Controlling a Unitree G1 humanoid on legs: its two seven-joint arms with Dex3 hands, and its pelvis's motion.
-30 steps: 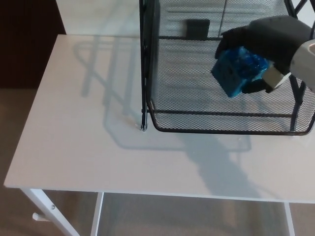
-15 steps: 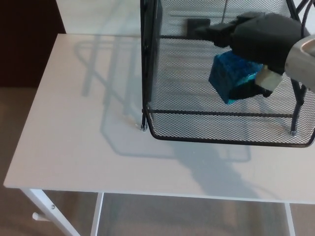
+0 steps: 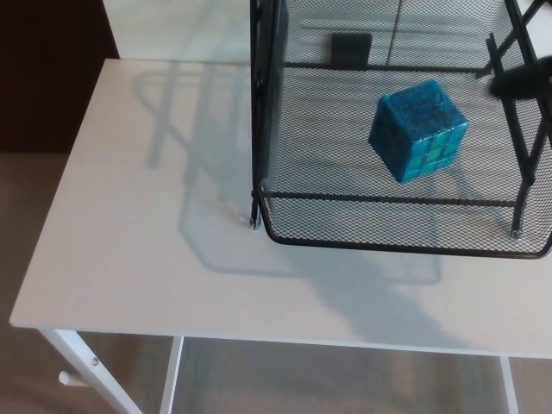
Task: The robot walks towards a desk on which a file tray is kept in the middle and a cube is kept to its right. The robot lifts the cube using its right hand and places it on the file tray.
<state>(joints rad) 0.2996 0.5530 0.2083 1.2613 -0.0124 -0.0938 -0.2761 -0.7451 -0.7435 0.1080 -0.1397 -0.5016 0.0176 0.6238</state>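
In the head view, a blue cube [image 3: 419, 130] sits inside the black wire-mesh file tray [image 3: 388, 237], over the right half of its mesh floor. The cube is tilted, with one corner pointing down and three mottled faces showing. It rests on the mesh. Nothing else touches the cube.

Of the right hand [image 3: 524, 81], only a dark, blurred bit shows at the picture's right edge. It lies beside the tray's right uprights and well apart from the cube. Too little of it is visible to tell whether it is apart or together, but it holds nothing that can be seen. The left hand does not show.

A small black rectangular plate [image 3: 351, 50] is fixed at the back of the tray. The tray stands on a white tabletop [image 3: 147, 216] and casts a grey shadow to its left and front. Below the front edge, a white table leg [image 3: 78, 358] runs down over a brown floor [image 3: 26, 224].
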